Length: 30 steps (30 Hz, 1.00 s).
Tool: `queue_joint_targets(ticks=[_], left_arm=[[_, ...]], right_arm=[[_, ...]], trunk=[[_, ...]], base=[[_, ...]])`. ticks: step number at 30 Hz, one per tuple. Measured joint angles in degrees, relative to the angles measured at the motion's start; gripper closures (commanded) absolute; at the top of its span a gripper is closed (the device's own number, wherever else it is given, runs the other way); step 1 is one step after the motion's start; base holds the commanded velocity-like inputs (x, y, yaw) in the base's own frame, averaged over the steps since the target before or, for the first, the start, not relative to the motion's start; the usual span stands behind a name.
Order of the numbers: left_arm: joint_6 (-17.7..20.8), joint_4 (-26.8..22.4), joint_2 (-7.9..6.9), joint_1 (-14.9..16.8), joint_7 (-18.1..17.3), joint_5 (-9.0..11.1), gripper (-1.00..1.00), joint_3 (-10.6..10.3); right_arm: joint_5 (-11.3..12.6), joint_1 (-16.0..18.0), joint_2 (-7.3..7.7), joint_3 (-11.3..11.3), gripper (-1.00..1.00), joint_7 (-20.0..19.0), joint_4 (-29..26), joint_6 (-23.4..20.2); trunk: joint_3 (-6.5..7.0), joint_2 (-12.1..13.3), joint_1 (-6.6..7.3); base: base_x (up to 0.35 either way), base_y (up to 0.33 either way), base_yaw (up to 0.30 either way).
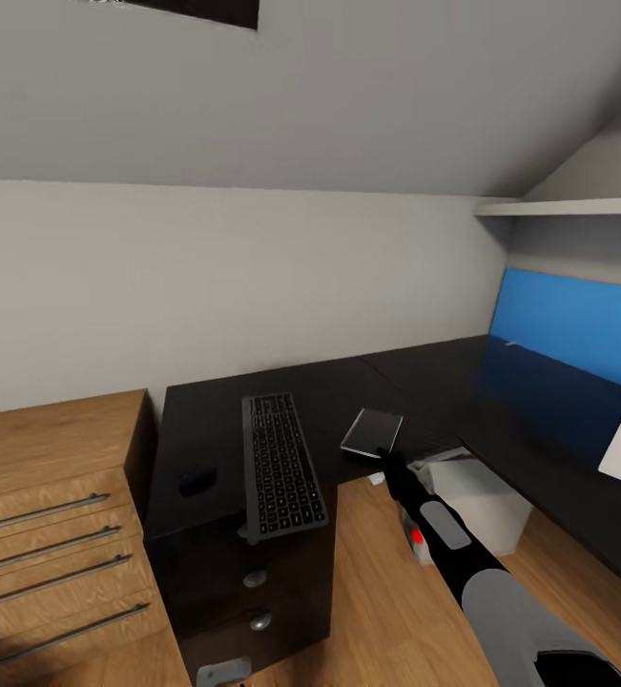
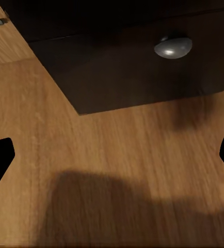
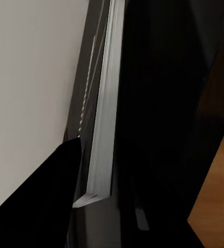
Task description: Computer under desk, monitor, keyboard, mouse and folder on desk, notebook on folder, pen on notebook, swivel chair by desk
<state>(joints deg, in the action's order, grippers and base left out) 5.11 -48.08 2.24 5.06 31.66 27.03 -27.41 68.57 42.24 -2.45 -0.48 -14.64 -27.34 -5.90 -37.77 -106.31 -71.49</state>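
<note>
While your right gripper holds the notebook over the desk, one of its fingers shows in front of the pages.

You see the notebook pinched at its near edge, just above the desk's inner corner. The keyboard overhangs the front edge beside a dark mouse. The computer is partly cut off by the right edge of your view. Your left gripper is spread wide above the wooden floor, near a drawer knob.

The glossy black L-shaped desk bears the keyboard, overhanging its front edge; a small dark mouse lies just left of it.
</note>
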Motion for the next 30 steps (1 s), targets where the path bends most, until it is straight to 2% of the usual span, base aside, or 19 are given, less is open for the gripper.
queue_joint_targets(ticks=[5, 30], left_arm=[[0.0, 0.1, 0.0, 0.0, 0.0, 0.0, -1.0, 0.0], [-0.3, 0.1, 0.0, 0.0, -0.1, -0.1, -1.0, 0.0]], right_arm=[[0.0, 0.0, 0.0, 0.0, 1.0, 0.1, 0.0, 0.0], [0.0, 0.0, 0.09, -0.1, 1.0, 0.2, 0.1, -0.2]], trunk=[[0.0, 0.0, 0.01], [0.0, 0.0, 0.01]], base=[[-0.131, 0.0, 0.0], [-0.031, 0.0, 0.0]])
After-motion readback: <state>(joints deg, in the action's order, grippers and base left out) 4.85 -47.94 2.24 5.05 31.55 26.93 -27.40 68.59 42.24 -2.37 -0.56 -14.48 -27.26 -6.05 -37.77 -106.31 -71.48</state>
